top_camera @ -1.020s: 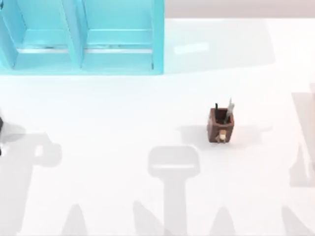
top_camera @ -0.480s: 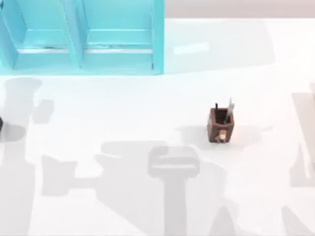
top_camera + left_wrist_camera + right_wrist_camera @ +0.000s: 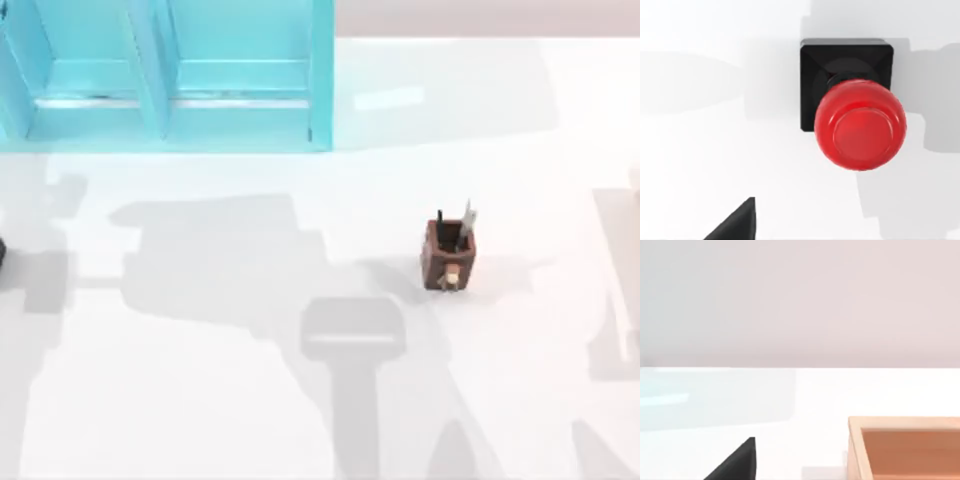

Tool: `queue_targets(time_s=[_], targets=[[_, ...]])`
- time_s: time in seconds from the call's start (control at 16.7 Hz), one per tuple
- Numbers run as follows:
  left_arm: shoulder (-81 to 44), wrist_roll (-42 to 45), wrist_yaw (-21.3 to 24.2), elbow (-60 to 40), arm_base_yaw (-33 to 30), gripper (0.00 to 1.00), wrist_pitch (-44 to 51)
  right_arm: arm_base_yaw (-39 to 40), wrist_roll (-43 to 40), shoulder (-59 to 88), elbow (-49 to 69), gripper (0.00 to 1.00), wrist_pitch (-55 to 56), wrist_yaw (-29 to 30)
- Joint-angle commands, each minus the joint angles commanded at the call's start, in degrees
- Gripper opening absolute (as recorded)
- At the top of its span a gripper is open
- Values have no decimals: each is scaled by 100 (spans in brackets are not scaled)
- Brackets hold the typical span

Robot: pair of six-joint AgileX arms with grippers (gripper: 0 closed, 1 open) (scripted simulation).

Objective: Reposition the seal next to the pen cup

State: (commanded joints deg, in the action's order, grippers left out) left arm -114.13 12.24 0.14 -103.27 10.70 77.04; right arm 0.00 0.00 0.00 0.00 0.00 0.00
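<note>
Seal (image 3: pixel 860 125): stood upright on the white table (image 3: pixel 300 420), red knob over black square base, seen directly beneath the left wrist camera; nothing is touching it

Place: a dark sliver at the far left edge of the top view is judged to be the seal; if so, it stands well apart from the pen cup (image 3: pixel 447 255), which stands right of the table's centre

Change: in the last second a broad arm shadow has swept up across the left half of the table toward the teal cabinet (image 3: pixel 165 75); the pen cup has not shifted

Meaning: the left arm is judged to have been brought over the seal for a pick; the grasp has not yet been made, and the whole carry to the cup remains

Left gripper (image 3: pixel 735 225): held above the seal, pointed down at it, a dark tip showing beside the base and apart from it; whether it is spread or pressed together cannot be told

Right gripper (image 3: pixel 735 465): parked, faced level across the table near a pale wooden box (image 3: pixel 905 445); its state cannot be told either
</note>
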Motion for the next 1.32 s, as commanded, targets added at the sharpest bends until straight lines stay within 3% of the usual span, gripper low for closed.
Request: queue_targets(time_s=[0.6, 1.08, 1.32], targets=[[-353, 31, -3, -275, 18, 100, 138, 0, 0, 0, 0, 100, 0, 0], [-618, 58, 0, 1286, 52, 100, -1719, 0, 0, 0, 0, 100, 0, 0], [-654, 63, 0, 1454, 56, 100, -1895, 0, 0, 0, 0, 100, 0, 0]])
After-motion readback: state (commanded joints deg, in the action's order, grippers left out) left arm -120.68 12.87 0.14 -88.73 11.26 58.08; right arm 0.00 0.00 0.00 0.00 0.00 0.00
